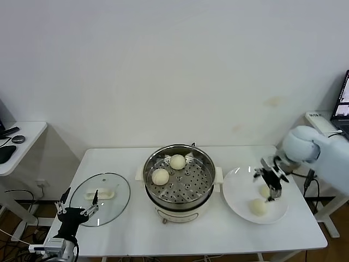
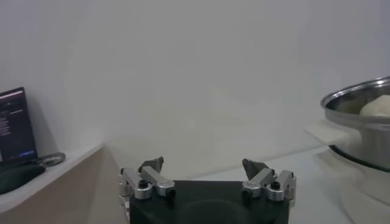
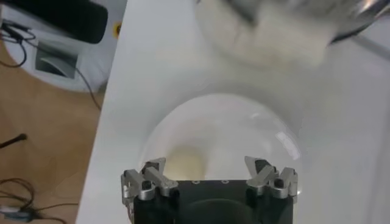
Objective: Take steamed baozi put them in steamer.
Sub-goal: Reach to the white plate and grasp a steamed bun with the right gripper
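The steel steamer (image 1: 180, 203) stands mid-table with two baozi on its perforated tray, one at the back (image 1: 177, 161) and one at the left (image 1: 160, 176). Two more baozi lie on the white plate (image 1: 237, 191) to its right: one in front (image 1: 258, 206) and one behind (image 1: 264, 191), partly hidden by my right gripper (image 1: 274, 192). That gripper is open and empty well above the plate. In the right wrist view a baozi (image 3: 186, 163) lies on the plate (image 3: 244, 122) under the open gripper (image 3: 207, 167). My left gripper (image 1: 80, 199) is open and idle at the table's front left.
A round glass lid (image 1: 112, 207) with a white handle lies left of the steamer, beside the left gripper. The left wrist view shows its open gripper (image 2: 204, 165) and the steamer's rim (image 2: 359, 97). Side desks stand at both sides.
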Tool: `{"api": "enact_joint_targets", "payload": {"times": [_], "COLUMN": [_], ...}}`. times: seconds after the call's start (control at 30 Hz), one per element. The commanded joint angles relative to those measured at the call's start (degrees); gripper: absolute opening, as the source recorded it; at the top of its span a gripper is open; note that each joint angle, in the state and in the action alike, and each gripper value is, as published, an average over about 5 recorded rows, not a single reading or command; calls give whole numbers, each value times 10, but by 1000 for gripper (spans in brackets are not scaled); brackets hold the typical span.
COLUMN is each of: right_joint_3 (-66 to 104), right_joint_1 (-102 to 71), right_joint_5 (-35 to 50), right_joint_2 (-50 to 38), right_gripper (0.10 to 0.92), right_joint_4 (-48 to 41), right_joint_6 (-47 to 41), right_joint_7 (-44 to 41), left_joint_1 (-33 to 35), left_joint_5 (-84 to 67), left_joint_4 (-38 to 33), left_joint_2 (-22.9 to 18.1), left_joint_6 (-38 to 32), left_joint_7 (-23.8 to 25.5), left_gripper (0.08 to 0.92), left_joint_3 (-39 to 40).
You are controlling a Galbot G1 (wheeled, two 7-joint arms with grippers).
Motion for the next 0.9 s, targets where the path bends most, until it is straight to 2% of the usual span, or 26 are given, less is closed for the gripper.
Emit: {"api": "enact_joint_targets", "payload": {"times": [0.03, 0.5, 0.9], "right_joint_3": [94, 106, 115], "right_joint_1": [-153, -177, -196], "right_joint_5": [-68, -88, -100], "right_joint_2": [-29, 51, 72], "right_gripper": [823, 823, 823], "right_joint_4": [-19, -88, -116], "right_joint_6": [25, -3, -3], "right_joint_7": [34, 58, 67], "left_joint_1": [4, 15, 11], "left_joint_5": [0, -2, -2], "left_joint_4": [-5, -11, -8], "left_joint_2": [-3, -9, -10], "left_joint_6": [0, -6, -6], "left_joint_7": [-1, -3, -4], "left_gripper": [823, 823, 823], "left_joint_3": [-4, -13, -15]}}
